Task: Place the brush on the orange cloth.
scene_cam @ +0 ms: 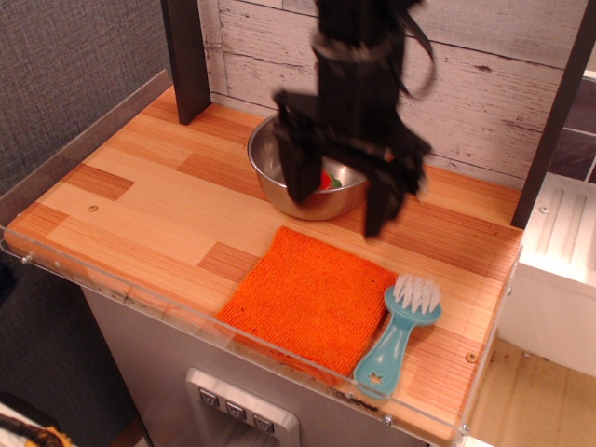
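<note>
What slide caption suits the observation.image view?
Open gripper above the orange cloth; brush lies beside it.

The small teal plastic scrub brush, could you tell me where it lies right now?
The teal scrub brush lies on the wooden table near its front right corner, right beside the orange knit cloth, bristles pointing away from the front edge.

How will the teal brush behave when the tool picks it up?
The brush looks like moulded plastic, so probably stiff and light. It lies flat beside the orange cloth, unlikely to roll. Its narrow, smooth handle may slip or pivot in the open tool.

cloth (312, 300) before bowl (279, 177), brush (399, 333) just right — touching cloth's edge
</note>
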Motion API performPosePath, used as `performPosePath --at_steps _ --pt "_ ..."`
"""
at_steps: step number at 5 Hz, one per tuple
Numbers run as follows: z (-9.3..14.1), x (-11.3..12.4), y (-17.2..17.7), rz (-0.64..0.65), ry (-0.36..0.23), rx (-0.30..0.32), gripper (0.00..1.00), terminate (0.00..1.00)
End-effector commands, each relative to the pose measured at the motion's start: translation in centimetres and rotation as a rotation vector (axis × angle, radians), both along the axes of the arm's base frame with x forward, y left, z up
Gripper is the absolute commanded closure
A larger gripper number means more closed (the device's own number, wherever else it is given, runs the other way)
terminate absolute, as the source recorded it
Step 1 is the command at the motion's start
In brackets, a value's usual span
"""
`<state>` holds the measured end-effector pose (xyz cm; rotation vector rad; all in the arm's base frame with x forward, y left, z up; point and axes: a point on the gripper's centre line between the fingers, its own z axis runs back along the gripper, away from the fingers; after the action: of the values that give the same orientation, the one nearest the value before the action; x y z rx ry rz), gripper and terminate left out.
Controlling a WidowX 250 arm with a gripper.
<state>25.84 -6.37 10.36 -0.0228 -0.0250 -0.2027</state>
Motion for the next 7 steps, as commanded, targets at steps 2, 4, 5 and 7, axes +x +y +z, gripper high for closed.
performPosePath --at_steps 2,4,5,7 --pt "-5.1 -0.3 -4.1 0.085 -0.087 0.015 0.00 0.00" --pt "-7.1 0.4 -5.9 0.125 -0.131 0.022 0.00 0.00" --pt "-7.7 0.6 -6.2 0.124 -0.138 0.033 0.00 0.00" --pt "-7.9 0.8 -6.0 0.121 -0.133 0.025 0.00 0.00"
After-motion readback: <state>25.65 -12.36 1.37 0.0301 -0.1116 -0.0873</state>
